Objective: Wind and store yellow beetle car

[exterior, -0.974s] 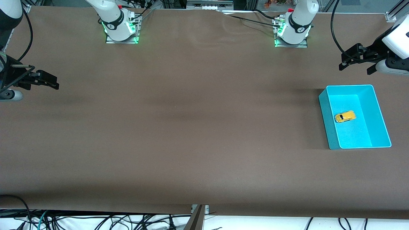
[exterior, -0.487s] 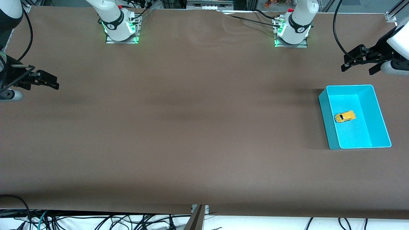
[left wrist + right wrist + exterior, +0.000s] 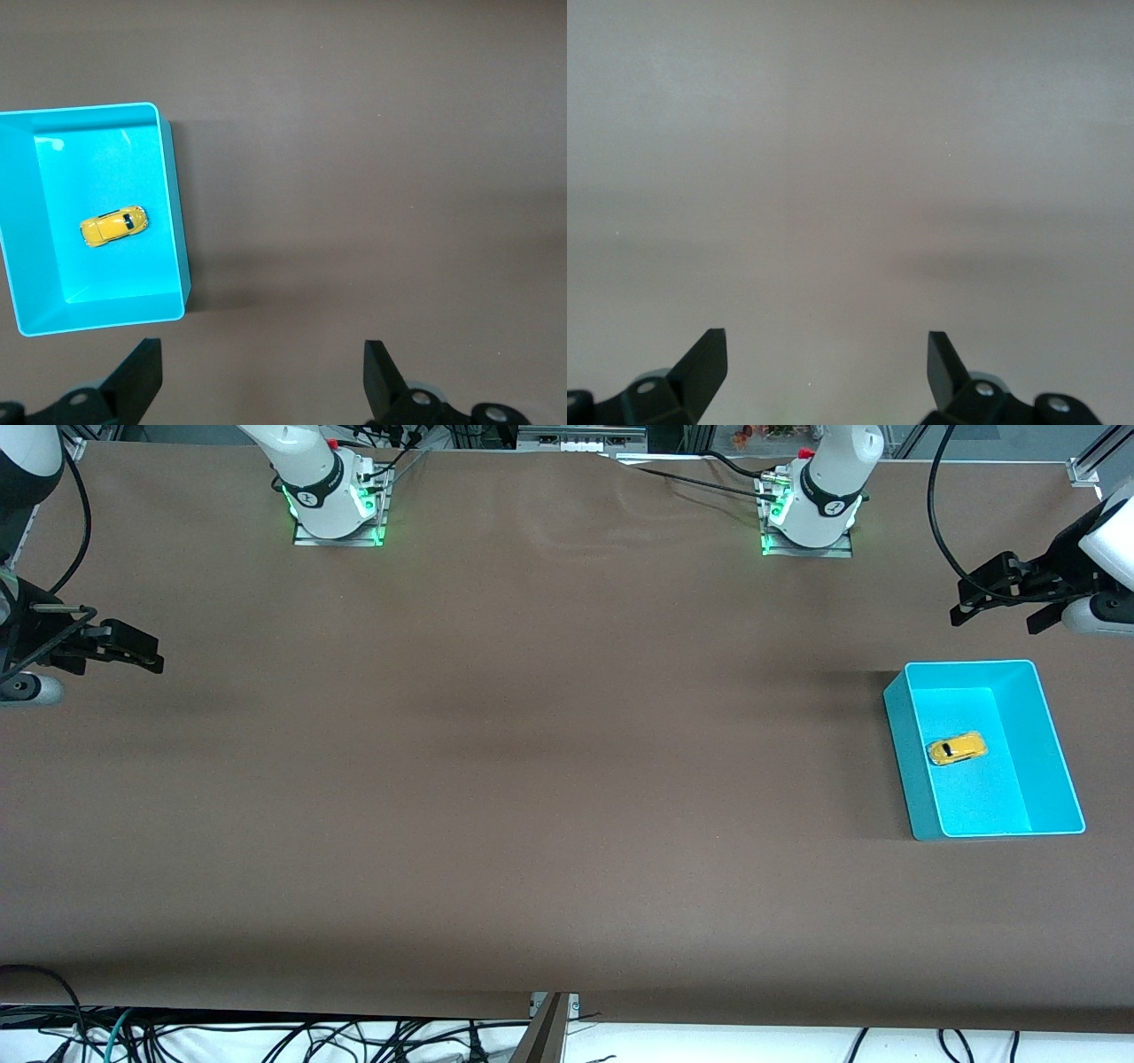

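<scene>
Yellow beetle car (image 3: 957, 748): lay on its wheels on the floor of the cyan bin (image 3: 1054, 731) — stored, so the task looked finished.
Left gripper (image 3: 997, 593): hung over bare table just beside the bin, jaws wide and empty — clear of the car.
Right gripper (image 3: 120, 646): waited over its own end, jaws wide, holding 0 things.

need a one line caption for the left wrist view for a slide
Open left gripper above the brown table, with the yellow beetle car lying in the cyan bin.
</scene>
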`<state>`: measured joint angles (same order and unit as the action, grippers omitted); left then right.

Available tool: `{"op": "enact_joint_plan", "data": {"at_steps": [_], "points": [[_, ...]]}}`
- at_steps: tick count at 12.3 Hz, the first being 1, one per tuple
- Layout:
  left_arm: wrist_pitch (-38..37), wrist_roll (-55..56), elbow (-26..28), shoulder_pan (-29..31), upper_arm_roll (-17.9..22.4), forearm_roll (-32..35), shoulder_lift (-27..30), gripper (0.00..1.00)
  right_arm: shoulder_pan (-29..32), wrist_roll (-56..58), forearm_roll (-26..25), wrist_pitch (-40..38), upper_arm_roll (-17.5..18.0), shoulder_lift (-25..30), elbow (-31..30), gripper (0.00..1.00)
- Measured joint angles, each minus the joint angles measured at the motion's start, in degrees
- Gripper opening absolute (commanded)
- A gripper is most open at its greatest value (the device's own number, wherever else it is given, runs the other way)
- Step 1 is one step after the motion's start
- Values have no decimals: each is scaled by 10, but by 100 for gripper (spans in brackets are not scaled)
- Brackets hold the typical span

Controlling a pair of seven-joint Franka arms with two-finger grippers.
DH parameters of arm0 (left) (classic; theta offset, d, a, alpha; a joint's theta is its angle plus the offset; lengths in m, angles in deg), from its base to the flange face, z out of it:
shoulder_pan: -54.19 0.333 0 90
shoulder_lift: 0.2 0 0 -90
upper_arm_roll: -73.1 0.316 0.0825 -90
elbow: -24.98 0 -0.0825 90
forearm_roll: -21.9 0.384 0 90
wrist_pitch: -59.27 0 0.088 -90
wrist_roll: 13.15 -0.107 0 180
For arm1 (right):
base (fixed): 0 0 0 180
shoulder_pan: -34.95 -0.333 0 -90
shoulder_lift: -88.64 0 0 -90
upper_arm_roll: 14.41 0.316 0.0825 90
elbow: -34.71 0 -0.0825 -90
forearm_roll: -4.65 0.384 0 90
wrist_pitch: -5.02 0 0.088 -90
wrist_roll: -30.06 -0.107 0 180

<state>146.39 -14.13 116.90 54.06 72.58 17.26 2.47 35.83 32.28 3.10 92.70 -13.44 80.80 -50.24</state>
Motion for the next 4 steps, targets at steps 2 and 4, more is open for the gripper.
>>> {"op": "enact_joint_plan", "data": {"at_steps": [2, 4], "points": [[0, 0, 0, 0, 0, 8, -2, 100, 0, 0, 0, 0, 0, 0, 0, 100], [2, 0, 0, 0, 0, 12, -2, 100, 0, 0, 0, 0, 0, 0, 0, 100]]}}
